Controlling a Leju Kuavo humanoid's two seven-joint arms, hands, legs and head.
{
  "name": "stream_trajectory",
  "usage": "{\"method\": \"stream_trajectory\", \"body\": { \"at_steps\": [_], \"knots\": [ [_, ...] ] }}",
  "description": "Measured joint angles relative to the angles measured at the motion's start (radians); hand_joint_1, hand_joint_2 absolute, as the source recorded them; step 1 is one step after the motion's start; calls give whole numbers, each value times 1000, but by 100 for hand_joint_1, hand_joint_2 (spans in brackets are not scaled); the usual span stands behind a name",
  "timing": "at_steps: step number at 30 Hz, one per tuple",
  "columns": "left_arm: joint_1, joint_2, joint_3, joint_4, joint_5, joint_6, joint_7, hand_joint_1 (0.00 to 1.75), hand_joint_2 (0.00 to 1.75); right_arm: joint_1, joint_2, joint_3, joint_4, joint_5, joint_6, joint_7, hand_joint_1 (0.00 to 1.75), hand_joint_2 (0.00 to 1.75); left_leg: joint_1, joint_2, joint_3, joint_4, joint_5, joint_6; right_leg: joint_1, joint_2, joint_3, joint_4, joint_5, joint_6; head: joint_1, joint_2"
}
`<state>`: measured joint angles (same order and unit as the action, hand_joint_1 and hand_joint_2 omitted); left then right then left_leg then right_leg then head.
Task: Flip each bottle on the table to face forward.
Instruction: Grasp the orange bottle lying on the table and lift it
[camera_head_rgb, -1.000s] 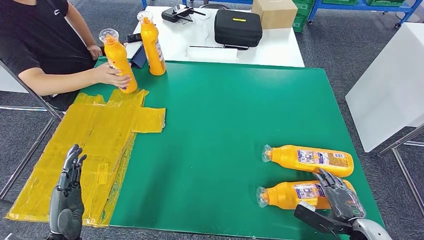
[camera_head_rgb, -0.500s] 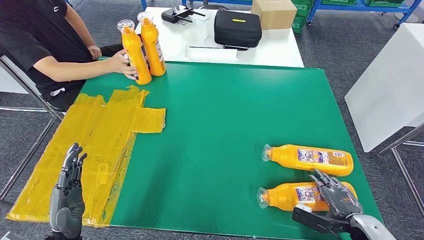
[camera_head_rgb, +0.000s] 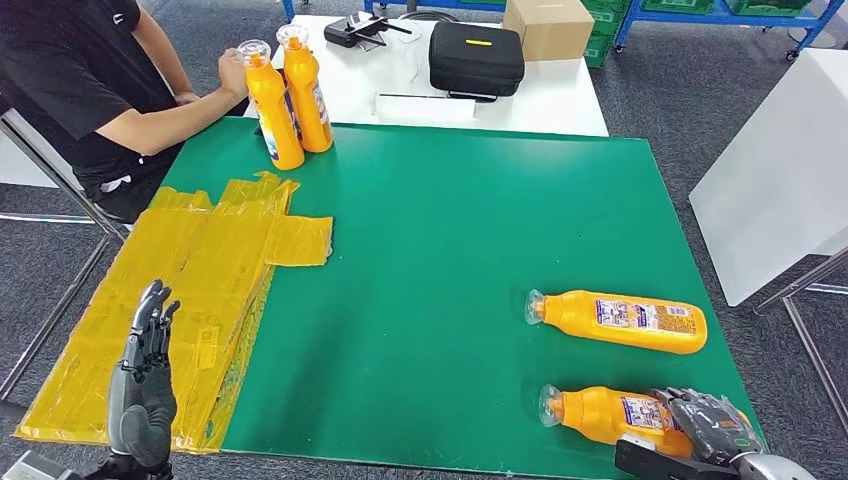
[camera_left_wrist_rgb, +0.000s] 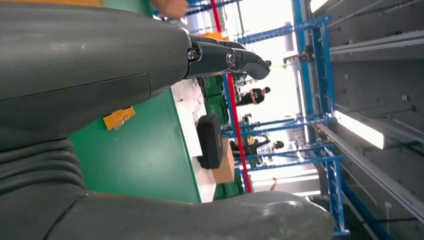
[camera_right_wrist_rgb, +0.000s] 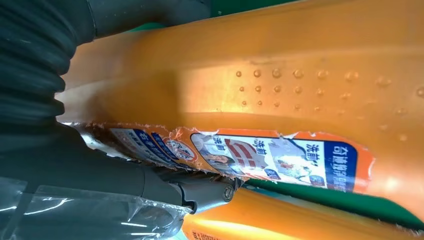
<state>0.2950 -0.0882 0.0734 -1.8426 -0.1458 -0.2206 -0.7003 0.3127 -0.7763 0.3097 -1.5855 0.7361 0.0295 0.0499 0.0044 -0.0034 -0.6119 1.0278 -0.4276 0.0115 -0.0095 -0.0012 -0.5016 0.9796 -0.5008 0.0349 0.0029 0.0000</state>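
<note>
Near bottle (camera_head_rgb: 610, 414) lying on its side at the counter's (camera_head_rgb: 450, 250) near right corner, right hand (camera_head_rgb: 712, 424) gripping its base. Second bottle (camera_head_rgb: 620, 320) lying just beyond. Two upright bottles (camera_head_rgb: 290, 90) standing at the far left by a person's hand (camera_head_rgb: 233, 72). Left hand (camera_head_rgb: 145, 390) hovering open over yellow sheet (camera_head_rgb: 190, 290).
</note>
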Motion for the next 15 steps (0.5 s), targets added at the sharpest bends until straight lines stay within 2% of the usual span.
{"method": "stream_trajectory", "body": {
  "at_steps": [2,3,5,7,9,11,15],
  "knots": [
    [0,-1,-3,2,6,-11,5,0,0,-34,44,2,21,-1,-43,-66,175,175,0,3,0,0,0,0,2,3,2,0,1,-1,0,0],
    [0,-3,-4,2,11,-19,10,0,0,-59,85,-2,31,-6,-61,-113,175,175,1,7,0,0,-1,-1,3,7,3,0,2,-2,0,0],
    [0,-13,-7,2,20,-36,27,0,0,-121,192,-14,44,-37,-76,-210,175,175,2,16,1,-1,-1,-2,5,15,6,1,5,-4,0,0],
    [-4,-28,-16,2,28,-48,44,0,0,-182,311,-20,44,-72,-61,-267,175,175,3,21,2,-1,1,-2,6,20,2,1,7,-4,-1,0],
    [-9,-39,-28,2,32,-51,54,0,87,-231,410,-19,37,-87,-44,-272,175,175,5,17,2,-1,2,-3,6,17,-2,2,6,-4,-2,0],
    [-10,-46,-35,2,37,-52,62,0,175,-264,474,-23,28,-104,-37,-277,175,175,6,10,1,-1,3,-4,7,11,-4,2,5,-5,-1,0],
    [-20,-55,-46,9,63,-63,106,0,175,-318,590,-36,-2,-194,-26,-332,175,175,7,6,-6,-1,6,-5,8,7,0,3,6,-5,-1,0]
  ]
}}
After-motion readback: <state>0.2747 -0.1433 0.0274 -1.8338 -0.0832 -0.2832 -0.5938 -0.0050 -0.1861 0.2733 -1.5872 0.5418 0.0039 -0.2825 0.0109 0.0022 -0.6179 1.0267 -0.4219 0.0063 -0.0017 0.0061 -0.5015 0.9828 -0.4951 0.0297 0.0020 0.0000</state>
